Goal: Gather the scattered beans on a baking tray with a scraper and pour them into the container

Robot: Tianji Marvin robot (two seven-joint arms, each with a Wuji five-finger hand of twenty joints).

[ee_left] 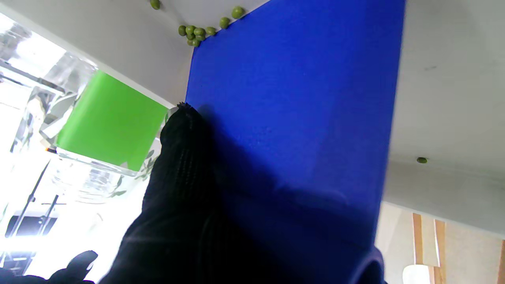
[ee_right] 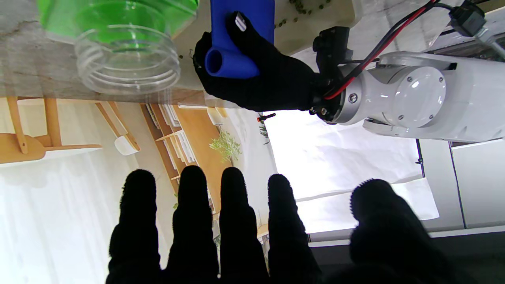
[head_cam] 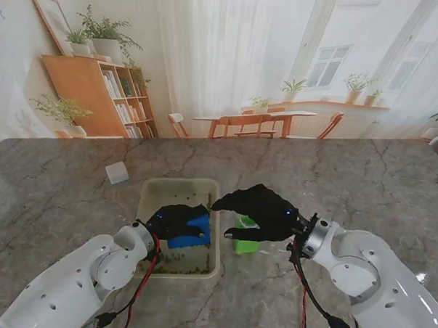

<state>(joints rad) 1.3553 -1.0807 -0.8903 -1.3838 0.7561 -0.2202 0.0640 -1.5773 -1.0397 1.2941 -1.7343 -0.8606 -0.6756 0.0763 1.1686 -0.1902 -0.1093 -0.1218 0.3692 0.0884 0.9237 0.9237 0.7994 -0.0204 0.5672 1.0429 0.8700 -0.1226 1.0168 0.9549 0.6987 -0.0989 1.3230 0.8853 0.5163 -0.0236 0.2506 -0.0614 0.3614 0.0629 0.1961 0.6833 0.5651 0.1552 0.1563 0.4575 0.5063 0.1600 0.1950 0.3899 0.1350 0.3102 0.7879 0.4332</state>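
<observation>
The left robot hand (head_cam: 174, 219) grips the blue scraper (head_cam: 190, 232) by its rolled handle, fingers wrapped round it, with the flat blade set down inside the baking tray (head_cam: 151, 191). I judge the blade is held low and edge-on to the tray floor so it can push the beans (ee_left: 196, 32) along; in the left wrist view a small cluster of green beans sits right at one corner of the blade's far edge, and a stray bean (ee_left: 421, 160) lies well apart near the tray wall. From the stand's view, more beans are strewn as dark specks along the tray's near end, too small and too many to count.

The right robot hand (head_cam: 259, 211) is open and holds nothing; its right wrist view shows all five fingers (ee_right: 189, 221) spread apart in the air. It hovers over the clear container (head_cam: 246, 234) with the green label, which stands on the worktop (head_cam: 349, 184) just beside the tray's right edge, apparently ready to steady or take hold of it for the pouring step.

By count: one tray, one scraper, one container, two robot hands. A small white block (head_cam: 117, 172) sits on the worktop to the left, farther from me than the tray. Gathering seems under way, pouring not yet begun.
</observation>
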